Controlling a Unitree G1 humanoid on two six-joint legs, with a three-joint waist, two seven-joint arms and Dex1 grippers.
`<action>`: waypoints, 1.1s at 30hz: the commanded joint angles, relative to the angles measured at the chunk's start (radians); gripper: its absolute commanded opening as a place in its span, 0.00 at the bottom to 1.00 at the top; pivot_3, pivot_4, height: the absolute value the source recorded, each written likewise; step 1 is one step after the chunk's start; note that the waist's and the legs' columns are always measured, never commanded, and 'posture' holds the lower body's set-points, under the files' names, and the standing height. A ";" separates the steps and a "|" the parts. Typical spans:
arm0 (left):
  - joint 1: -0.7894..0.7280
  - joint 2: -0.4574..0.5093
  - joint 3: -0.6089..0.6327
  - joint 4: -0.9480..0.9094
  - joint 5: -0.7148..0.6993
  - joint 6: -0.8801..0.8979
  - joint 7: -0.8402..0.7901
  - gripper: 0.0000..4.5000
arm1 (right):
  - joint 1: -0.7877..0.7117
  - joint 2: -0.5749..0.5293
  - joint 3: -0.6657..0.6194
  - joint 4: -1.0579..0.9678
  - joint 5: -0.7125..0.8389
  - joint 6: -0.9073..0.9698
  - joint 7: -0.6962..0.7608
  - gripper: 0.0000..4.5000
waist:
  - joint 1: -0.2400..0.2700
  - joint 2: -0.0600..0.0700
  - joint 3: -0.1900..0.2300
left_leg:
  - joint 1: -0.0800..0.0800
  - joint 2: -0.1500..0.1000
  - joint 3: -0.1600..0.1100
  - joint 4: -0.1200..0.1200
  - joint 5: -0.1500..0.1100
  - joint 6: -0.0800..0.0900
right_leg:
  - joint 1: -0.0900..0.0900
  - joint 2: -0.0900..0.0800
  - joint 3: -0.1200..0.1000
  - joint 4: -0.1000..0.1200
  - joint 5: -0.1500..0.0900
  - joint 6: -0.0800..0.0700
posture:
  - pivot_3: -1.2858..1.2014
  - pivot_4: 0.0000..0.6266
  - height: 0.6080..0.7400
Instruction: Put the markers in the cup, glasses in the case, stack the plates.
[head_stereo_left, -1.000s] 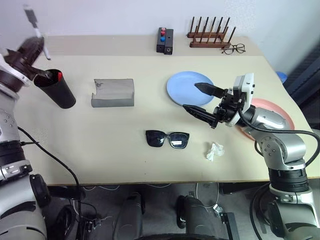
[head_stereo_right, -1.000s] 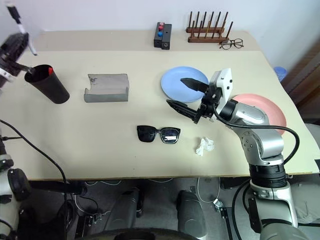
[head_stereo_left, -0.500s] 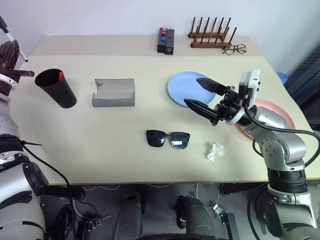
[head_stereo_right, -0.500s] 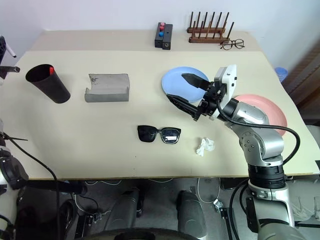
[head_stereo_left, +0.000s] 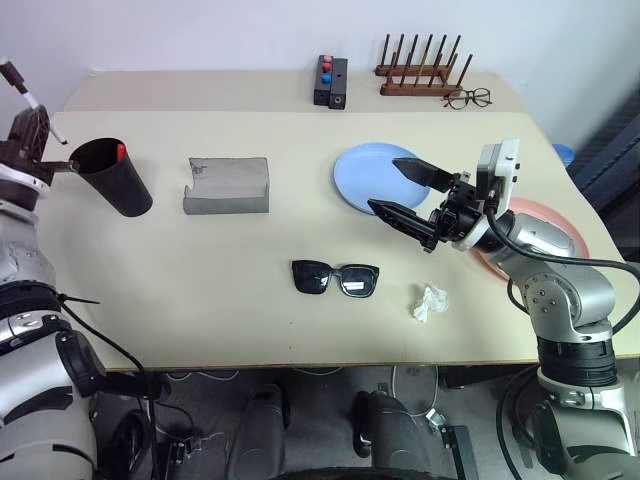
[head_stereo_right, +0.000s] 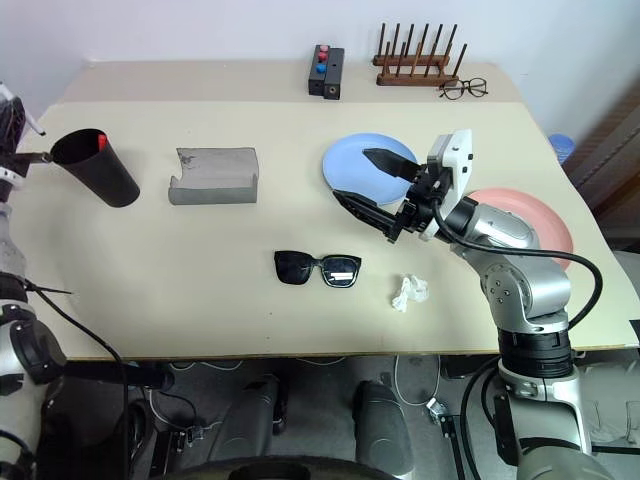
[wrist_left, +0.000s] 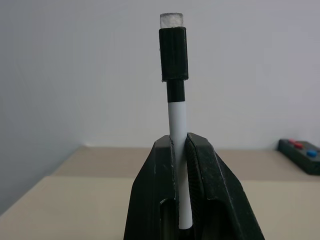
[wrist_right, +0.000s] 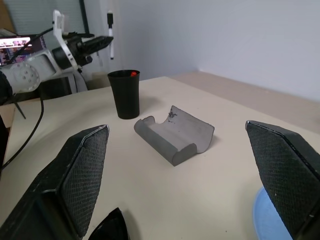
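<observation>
Beige and mostly bare, the bench (head_stereo_left: 200, 300) left wide open room across its middle and along its near edge. By the left edge stood the black cup (head_stereo_left: 112, 177), upright, with the red-capped marker (head_stereo_left: 120, 151) already inside against its rim. Just beside the cup's rim, out at the bench's left edge, the left gripper (head_stereo_left: 28, 125) was clamped on the white-barrelled marker (wrist_left: 176, 112), whose black cap pointed up clear of the fingers (wrist_left: 210, 185). The grey case (head_stereo_left: 226, 185) lay open a short way to the right of the cup, apart from it. The black sunglasses (head_stereo_left: 335, 278) sat alone in the central clearing, nearer the front edge, with a small crumpled scrap of paper (head_stereo_left: 429, 301) to their right. The right gripper (head_stereo_left: 408, 195) hung above the bench with its fingers spread wide and nothing between them, over the near rim of the light blue plate (head_stereo_left: 365, 170). The pink plate (head_stereo_right: 545, 225) lay near the right edge, partly hidden behind that arm, apart from the blue one. Along the far edge stood a black box with red and blue buttons (head_stereo_left: 330, 80), a wooden peg rack (head_stereo_left: 420, 68) and thin wire-framed eyeglasses (head_stereo_left: 468, 97).
</observation>
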 joint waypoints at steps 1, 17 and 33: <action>0.006 0.003 -0.003 0.002 0.010 -0.039 -0.005 0.02 | -0.010 -0.010 -0.014 -0.044 0.009 -0.003 -0.002 1.00 | 0.000 0.000 0.000 | 0.000 0.000 0.000 0.000 0.000 0.000 | 0.000 0.000 0.000 0.000 0.000 0.000 | 0.52 0.24 1.00; -0.009 -0.028 -0.006 0.037 -0.012 -0.032 -0.070 0.02 | -0.010 -0.011 -0.011 -0.053 0.007 -0.002 -0.007 1.00 | -0.001 0.000 0.000 | 0.000 0.000 0.000 0.000 0.000 0.000 | 0.000 0.000 0.000 0.000 0.000 0.000 | 0.52 0.24 1.00; 0.000 -0.033 -0.003 -0.024 -0.027 -0.034 -0.098 1.00 | -0.013 -0.008 -0.007 -0.049 -0.002 -0.011 -0.007 1.00 | -0.001 0.000 0.000 | 0.000 0.000 0.000 0.000 0.000 0.000 | 0.000 0.000 0.000 0.000 0.000 0.000 | 0.52 0.24 1.00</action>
